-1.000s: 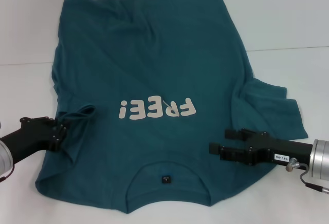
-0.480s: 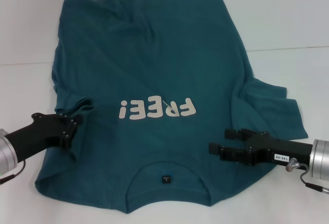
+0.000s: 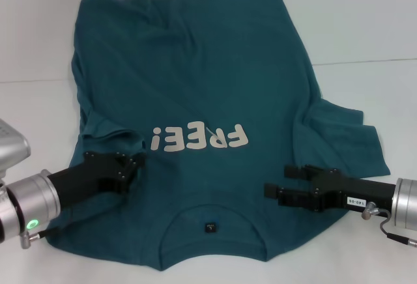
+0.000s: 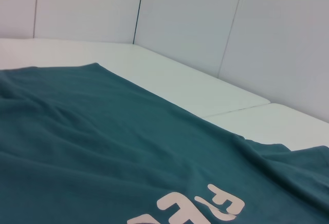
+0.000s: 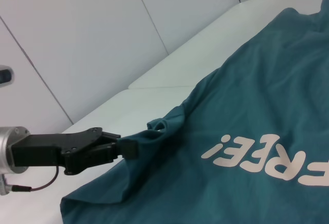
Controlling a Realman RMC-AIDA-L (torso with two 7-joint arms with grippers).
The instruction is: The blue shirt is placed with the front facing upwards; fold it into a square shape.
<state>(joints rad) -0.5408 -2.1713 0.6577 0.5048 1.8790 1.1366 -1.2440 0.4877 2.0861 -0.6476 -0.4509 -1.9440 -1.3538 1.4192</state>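
Note:
The blue shirt lies spread front up on the white table, its pale "FREE!" lettering upside down to me and its neck label near the front edge. My left gripper is shut on the shirt's left sleeve and holds that bunched fabric over the shirt body, just left of the lettering. In the right wrist view the left gripper pinches a raised fold of the shirt. My right gripper hovers open over the shirt's right shoulder. The right sleeve lies flat and spread outward.
The white table runs around the shirt, with a seam across it at the far side. Pale wall panels stand behind the table in the wrist views.
My left gripper has moved rightward and inward over the shirt, dragging the left sleeve with it. The right arm has stayed where it was.

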